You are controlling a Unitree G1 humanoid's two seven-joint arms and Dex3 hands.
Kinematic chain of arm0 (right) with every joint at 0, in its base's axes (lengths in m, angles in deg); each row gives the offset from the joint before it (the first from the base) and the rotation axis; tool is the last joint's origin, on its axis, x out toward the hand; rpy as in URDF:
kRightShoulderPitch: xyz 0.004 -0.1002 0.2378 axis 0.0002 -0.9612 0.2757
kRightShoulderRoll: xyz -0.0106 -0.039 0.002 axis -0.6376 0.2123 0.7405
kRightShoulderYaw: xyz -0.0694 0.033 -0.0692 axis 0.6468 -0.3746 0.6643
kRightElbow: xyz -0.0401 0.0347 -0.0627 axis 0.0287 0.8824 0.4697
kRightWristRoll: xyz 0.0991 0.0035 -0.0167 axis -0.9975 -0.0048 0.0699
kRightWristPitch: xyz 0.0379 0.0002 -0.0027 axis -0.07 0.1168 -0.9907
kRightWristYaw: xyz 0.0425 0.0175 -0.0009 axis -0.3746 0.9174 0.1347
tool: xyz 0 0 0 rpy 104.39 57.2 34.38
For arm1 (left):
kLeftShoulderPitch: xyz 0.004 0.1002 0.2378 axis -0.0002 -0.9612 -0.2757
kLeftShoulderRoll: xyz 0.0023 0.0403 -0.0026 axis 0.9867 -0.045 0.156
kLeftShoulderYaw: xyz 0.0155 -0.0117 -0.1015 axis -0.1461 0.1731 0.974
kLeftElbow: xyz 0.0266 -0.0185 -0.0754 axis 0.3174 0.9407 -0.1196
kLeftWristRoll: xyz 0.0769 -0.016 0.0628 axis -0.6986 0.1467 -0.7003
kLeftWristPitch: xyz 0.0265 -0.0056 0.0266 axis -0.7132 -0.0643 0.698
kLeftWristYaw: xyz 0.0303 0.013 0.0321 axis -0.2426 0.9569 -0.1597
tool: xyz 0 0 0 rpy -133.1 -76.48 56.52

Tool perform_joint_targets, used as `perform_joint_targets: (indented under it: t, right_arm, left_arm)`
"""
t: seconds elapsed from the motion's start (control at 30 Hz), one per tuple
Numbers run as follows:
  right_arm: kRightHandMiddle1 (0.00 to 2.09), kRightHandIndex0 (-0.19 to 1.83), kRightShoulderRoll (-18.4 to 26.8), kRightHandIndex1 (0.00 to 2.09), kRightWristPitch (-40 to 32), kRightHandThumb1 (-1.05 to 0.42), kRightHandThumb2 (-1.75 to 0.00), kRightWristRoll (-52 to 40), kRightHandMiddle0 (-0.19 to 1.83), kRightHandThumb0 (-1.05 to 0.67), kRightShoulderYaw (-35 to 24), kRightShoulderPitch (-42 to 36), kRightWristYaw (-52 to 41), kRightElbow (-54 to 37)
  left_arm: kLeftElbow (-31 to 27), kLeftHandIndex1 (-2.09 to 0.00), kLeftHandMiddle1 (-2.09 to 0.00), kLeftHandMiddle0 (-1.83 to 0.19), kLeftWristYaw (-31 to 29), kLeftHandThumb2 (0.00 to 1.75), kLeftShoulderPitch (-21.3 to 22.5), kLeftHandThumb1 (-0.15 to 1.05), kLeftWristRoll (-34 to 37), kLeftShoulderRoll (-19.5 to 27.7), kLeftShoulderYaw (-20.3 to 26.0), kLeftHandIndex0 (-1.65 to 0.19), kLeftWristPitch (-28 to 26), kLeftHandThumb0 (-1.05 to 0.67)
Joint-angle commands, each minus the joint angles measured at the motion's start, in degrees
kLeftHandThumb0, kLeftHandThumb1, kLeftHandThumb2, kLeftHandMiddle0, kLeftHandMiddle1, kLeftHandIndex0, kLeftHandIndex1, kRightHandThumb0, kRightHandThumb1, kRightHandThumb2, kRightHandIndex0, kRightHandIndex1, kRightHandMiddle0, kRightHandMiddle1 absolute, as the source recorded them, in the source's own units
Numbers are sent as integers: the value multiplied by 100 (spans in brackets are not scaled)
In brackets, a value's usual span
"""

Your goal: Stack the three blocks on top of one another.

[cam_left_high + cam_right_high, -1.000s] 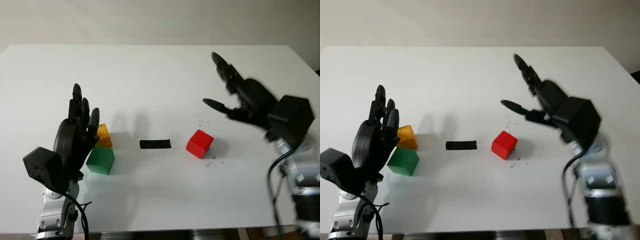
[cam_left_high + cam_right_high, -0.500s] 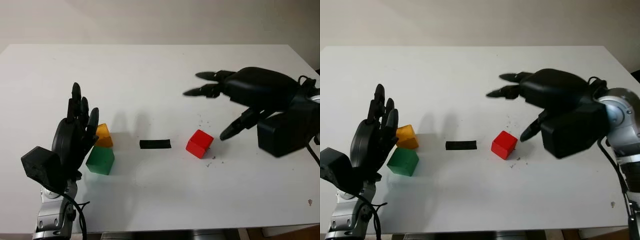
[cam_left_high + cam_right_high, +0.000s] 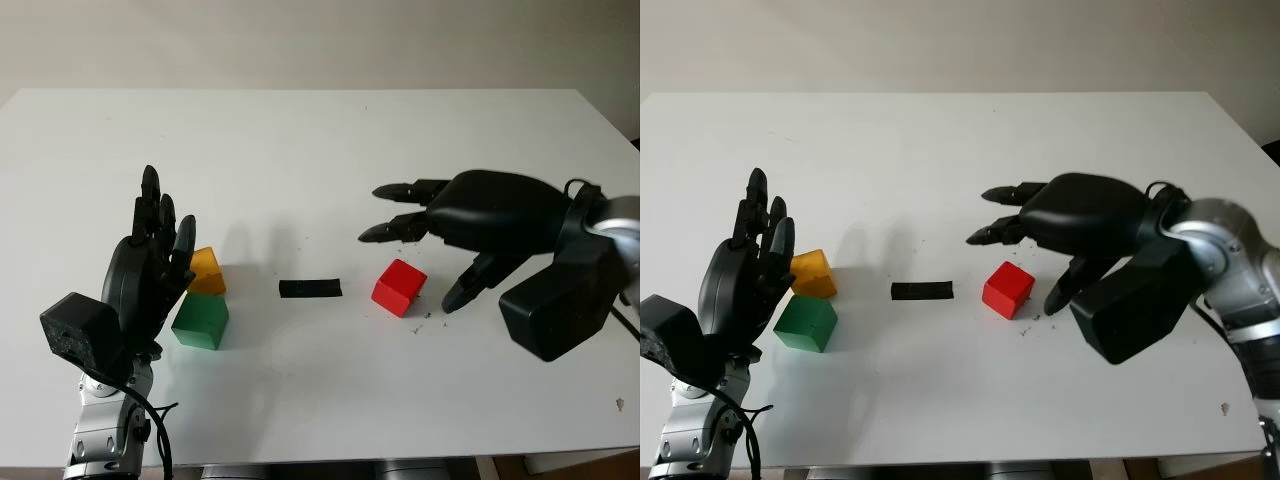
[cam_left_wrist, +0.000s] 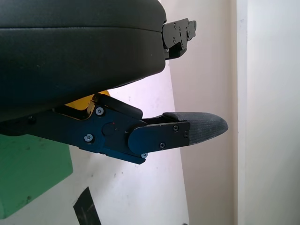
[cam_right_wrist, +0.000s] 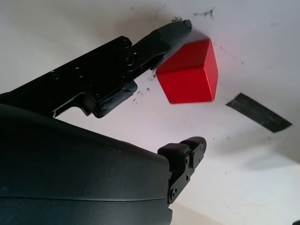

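Observation:
A red block (image 3: pixel 399 287) sits right of the table's middle. My right hand (image 3: pixel 420 255) hovers open over it, palm down, two fingers above and behind the block and the thumb (image 3: pixel 468 285) low at its right side; the right wrist view has the red block (image 5: pixel 188 78) between the fingers, untouched. At the left stand a green block (image 3: pixel 201 321) and, just behind it, an orange block (image 3: pixel 207 270). My left hand (image 3: pixel 155 245) is raised upright and open beside these two, holding nothing. In the left wrist view the green block (image 4: pixel 28 173) is under the palm.
A short strip of black tape (image 3: pixel 311 288) lies on the white table (image 3: pixel 320 150) between the green and red blocks. Dark specks dot the surface around the red block. The table's front edge runs near the arms' bases.
My right hand has swung from an upright pose at the far right down and leftward, turning palm-down over the red block. The left hand and all blocks have stayed put.

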Motion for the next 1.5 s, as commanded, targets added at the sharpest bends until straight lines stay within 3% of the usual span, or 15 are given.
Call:
perform_joint_targets:
  t: [0.0, 0.53, 0.77, 0.83, 0.9, 0.97, 1.23, 1.33, 1.47]
  right_arm:
    - [7, 9, -39, 6, 98, -79, -6, 116, 43, -62, 51, -70, 167, 95]
    - [14, 11, -146, 7, 692, -86, -6, 684, 59, -47, 185, -94, 1357, 823]
    - [24, 12, -167, 7, 773, -90, -7, 734, 77, -39, 174, -18, 1549, 930]
    - [41, 16, -169, 7, 863, -92, -6, 765, 80, -36, 165, 14, 1685, 974]
    - [87, 21, -168, 7, 948, -93, -6, 799, 63, -34, 160, 53, 1812, 1031]
    - [103, 23, -172, 7, 998, -93, -5, 769, 57, -32, 154, 90, 1869, 1092]
    - [110, 28, -304, 8, 938, -92, -5, 381, 54, -35, 138, 315, 1717, 1278]
    - [107, 28, -533, 6, 518, -91, -5, -306, 55, -35, 106, 433, 1220, 1255]
    - [124, 25, -941, 5, -323, -91, -5, -1307, 48, -33, 45, 520, 509, 1114]
  left_arm:
    - [-119, -2, -5, 19, 6, 49, -42, 105, 14, 33, 29, 19, -46, -71]
    - [-112, -3, -5, 18, -38, 48, -47, 105, 21, 17, 47, 19, -51, -72]
    - [-96, -3, -5, 19, -29, 49, -64, 105, -28, -8, 10, 19, -13, -68]
    - [-100, -3, -5, 19, -13, 50, -71, 105, -66, -4, 2, 19, -6, -68]
    - [-113, -3, -5, 18, 2, 51, -75, 105, -78, -6, 3, 19, -30, -68]
    - [-118, -3, -5, 18, 4, 50, -75, 105, -60, -14, 9, 19, -50, -68]
    - [-76, -4, -5, 18, 9, 50, -51, 105, -51, -27, 1, 19, -6, -69]
    - [-78, -3, -5, 19, 11, 50, -49, 105, -57, -34, -12, 19, -18, -68]
    - [-76, -3, -5, 19, 24, 50, -45, 105, -72, -55, -39, 19, -13, -68]
